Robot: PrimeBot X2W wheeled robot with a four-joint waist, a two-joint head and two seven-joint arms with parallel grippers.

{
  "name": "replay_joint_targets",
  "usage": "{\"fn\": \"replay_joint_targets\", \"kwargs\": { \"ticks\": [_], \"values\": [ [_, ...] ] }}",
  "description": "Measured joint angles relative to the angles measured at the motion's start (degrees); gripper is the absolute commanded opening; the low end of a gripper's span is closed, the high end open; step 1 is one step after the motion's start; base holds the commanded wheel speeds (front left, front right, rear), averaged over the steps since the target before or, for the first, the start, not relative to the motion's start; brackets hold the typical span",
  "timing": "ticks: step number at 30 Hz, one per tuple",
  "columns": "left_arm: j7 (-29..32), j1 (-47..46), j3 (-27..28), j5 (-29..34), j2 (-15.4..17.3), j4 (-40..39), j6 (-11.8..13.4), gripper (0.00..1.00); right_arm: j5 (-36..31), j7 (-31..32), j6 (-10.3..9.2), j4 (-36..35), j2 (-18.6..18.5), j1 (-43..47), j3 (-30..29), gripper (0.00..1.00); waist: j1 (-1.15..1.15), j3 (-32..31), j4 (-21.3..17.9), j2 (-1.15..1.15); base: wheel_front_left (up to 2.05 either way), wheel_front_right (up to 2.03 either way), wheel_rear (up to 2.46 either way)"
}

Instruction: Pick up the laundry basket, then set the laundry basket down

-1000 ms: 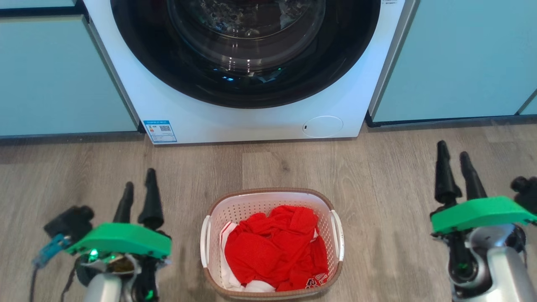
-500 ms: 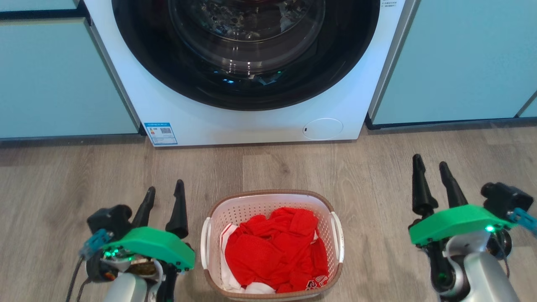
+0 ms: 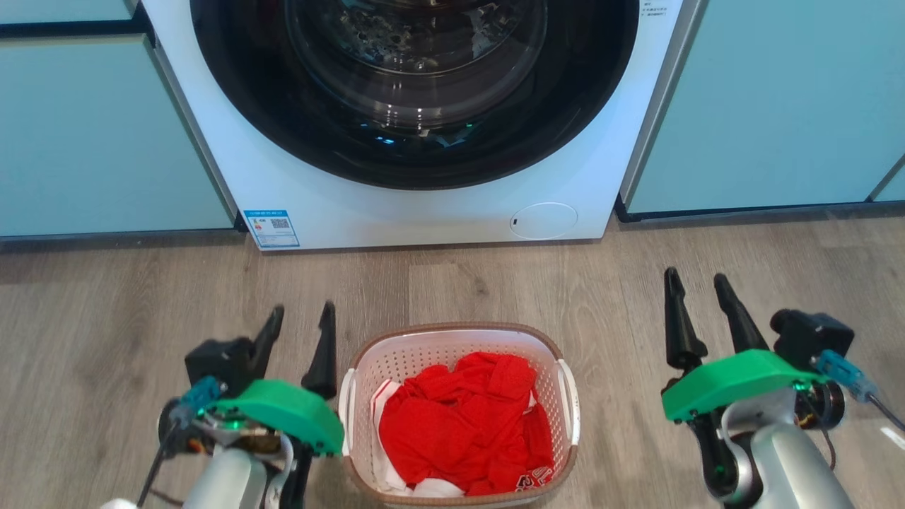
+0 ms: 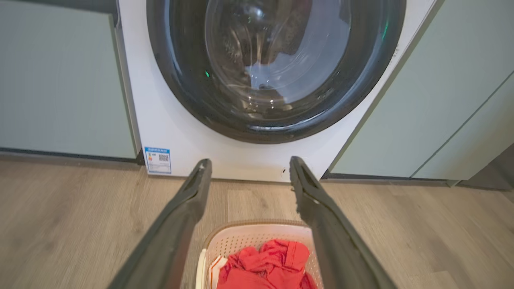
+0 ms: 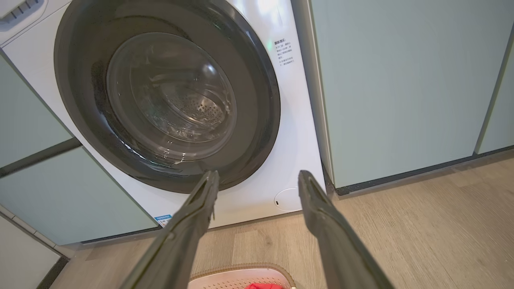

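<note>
Basket position: the laundry basket (image 3: 438,346) is sitting upright on the wood floor (image 3: 106,304), in front of the washing machine (image 3: 424,212) but clear of it, between the two arms.
Left gripper: the left gripper (image 3: 302,309) is hovering just beside the basket's left side. Its jaws are standing apart and holding nothing. The inner finger is lying close to the left handle (image 3: 346,410); whether they are touching, I cannot tell.
Right gripper: the right gripper (image 3: 695,276) is hanging well apart from the right handle (image 3: 570,406), also with its jaws apart and empty.
Contents: red clothes (image 3: 459,424) are filling most of the basket and lying below the brown rim. A white garment (image 3: 385,399) is peeking out beneath them at the left and front. Nothing is trailing over the edge.
Handling (judgement): the basket is thin perforated plastic carrying a small load of cloth, so it is probably weighing little. The walls are likely to be flexing under any squeeze. Smooth plastic may be slipping between narrow fingers. The load is soft, not fragile, and unlikely to be shifting much.
Where to hold (judgement): the two white side handles, one per gripper, are looking like the best grip, rather than the perforated wall or the rim.
Lift note (judgement): both sides should be rising together. An uneven lift is risking a tilt and spilled clothes.
</note>
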Motion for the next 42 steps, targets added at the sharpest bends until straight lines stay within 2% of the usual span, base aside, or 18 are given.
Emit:
{"fn": "replay_joint_targets", "kwargs": {
  "ticks": [5,18,25,29,35,39,42],
  "values": [
    [-0.94,-0.39,0.26,2.8,-0.71,-4.31,0.74,1.0,-1.91,-0.6,0.0,-0.19,-0.09,-0.36,0.53,1.0,0.0,0.12,0.02,0.0,0.0,0.0,0.0],
    [-2.96,-0.25,2.16,14.01,-1.77,-18.2,7.55,1.0,-7.36,-2.9,0.01,-6.57,-0.13,-0.36,0.66,1.0,0.0,0.84,0.26,0.0,0.0,0.0,0.0],
    [-4.44,0.77,1.37,17.52,-1.85,-18.8,8.4,1.0,-12.09,-4.07,0.01,-7.13,-0.16,-0.35,1.29,1.0,0.0,0.88,0.33,0.0,0.0,0.0,0.0],
    [-4.88,0.77,1.79,16.59,-1.85,-18.86,10.02,1.0,-13.05,-4.23,0.01,-7.0,-0.18,-0.35,1.24,1.0,0.0,0.98,0.34,0.0,0.0,0.0,0.0],
    [-4.88,0.8,2.24,12.85,-1.86,-17.23,9.79,1.0,-11.49,-4.3,0.01,-5.93,-0.19,-0.34,0.97,1.0,0.0,1.04,0.24,0.0,0.0,0.0,0.0],
    [-4.88,1.38,1.98,11.29,-1.86,-12.35,7.71,1.0,-10.24,-4.3,0.01,-4.37,-0.19,-0.2,-0.25,1.0,0.0,0.98,0.18,0.0,0.0,0.0,0.0],
    [-4.88,2.07,1.93,11.28,-1.87,-10.21,7.42,1.0,-10.24,-4.3,0.01,-3.44,-0.2,-0.19,-0.32,1.0,0.0,0.98,0.15,0.0,0.0,0.0,0.0]
  ]
}}
